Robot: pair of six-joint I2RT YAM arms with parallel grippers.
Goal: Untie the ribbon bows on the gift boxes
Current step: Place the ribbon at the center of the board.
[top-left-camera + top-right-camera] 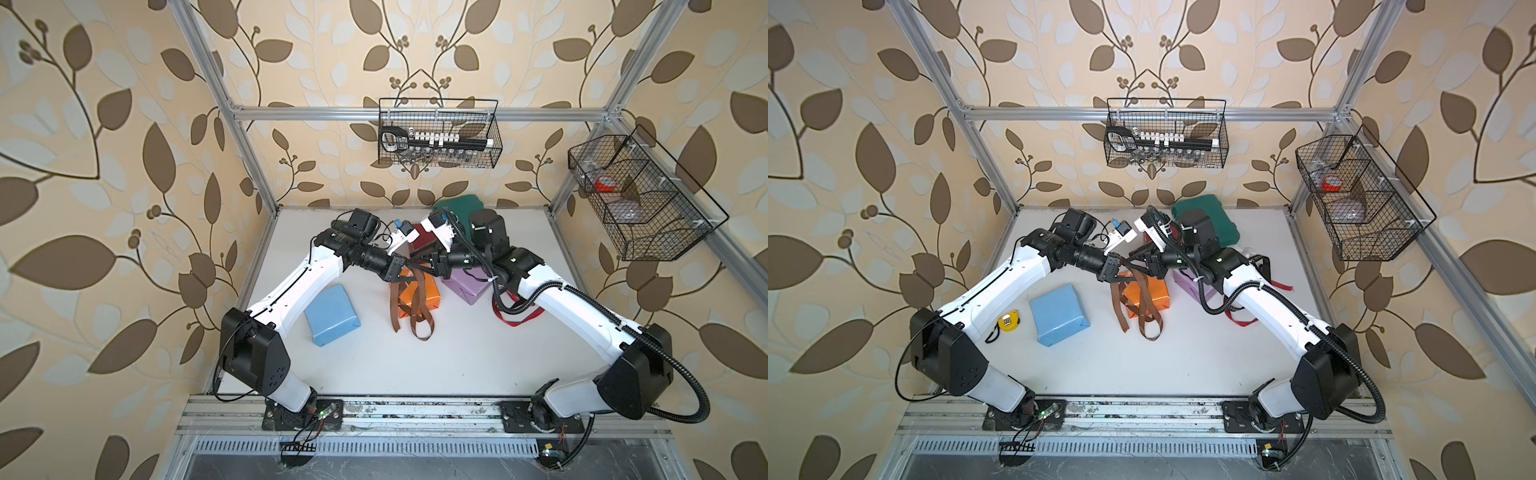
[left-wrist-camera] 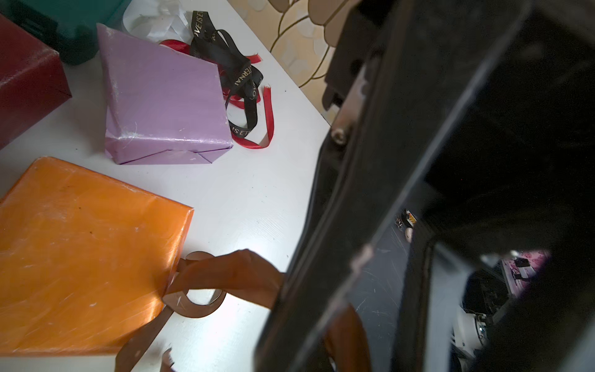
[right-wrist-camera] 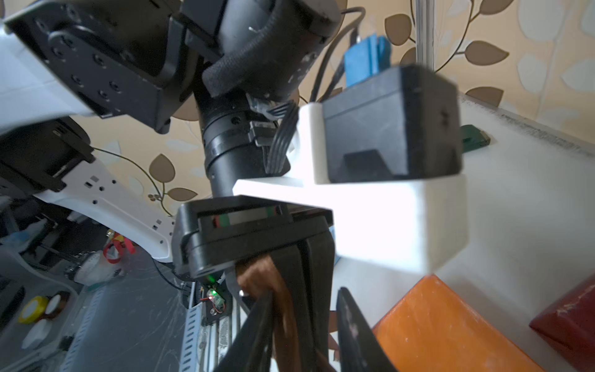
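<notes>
My left gripper (image 1: 405, 264) is shut on the brown ribbon (image 1: 415, 311) above the orange box (image 1: 417, 297). The ribbon's strands hang down over the box, and a loop and the ends lie on the table in front. My right gripper (image 3: 306, 296) faces the left one tip to tip. Its jaws stand apart, with the left fingertips and a ribbon strand between them. The lilac box (image 2: 161, 96) and the light blue box (image 1: 330, 313) have bare tops. The dark red box (image 2: 25, 87) is partly hidden behind the wrists. Black (image 2: 238, 71), red (image 2: 269, 119) and white ribbons (image 2: 154, 16) lie loose beside the lilac box.
A green case (image 1: 457, 208) stands at the back behind the right arm. A yellow tape measure (image 1: 1008, 322) lies under the left arm. Wire baskets hang on the back wall (image 1: 438, 133) and the right wall (image 1: 644, 195). The table (image 1: 457, 361) is white.
</notes>
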